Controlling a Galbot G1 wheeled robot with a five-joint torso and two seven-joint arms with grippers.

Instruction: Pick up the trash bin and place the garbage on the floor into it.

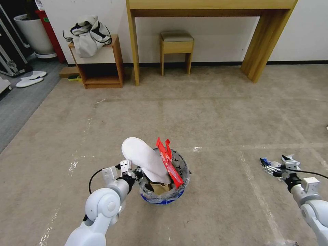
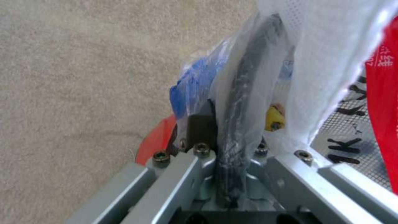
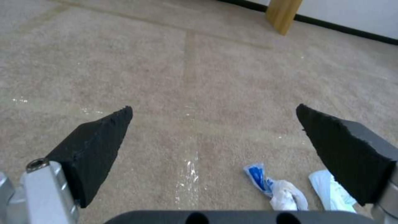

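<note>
Crumpled white-blue papers (image 3: 275,188), light and soft, lie low in frame under the released right claw (image 3: 213,149); the left claw (image 2: 232,146) clenches the trash bin (image 1: 166,196) rim.

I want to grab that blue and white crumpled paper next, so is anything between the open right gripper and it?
Nothing visible. The right gripper hangs open above bare carpet, and the crumpled paper lies just beneath it, uncovered.
</note>
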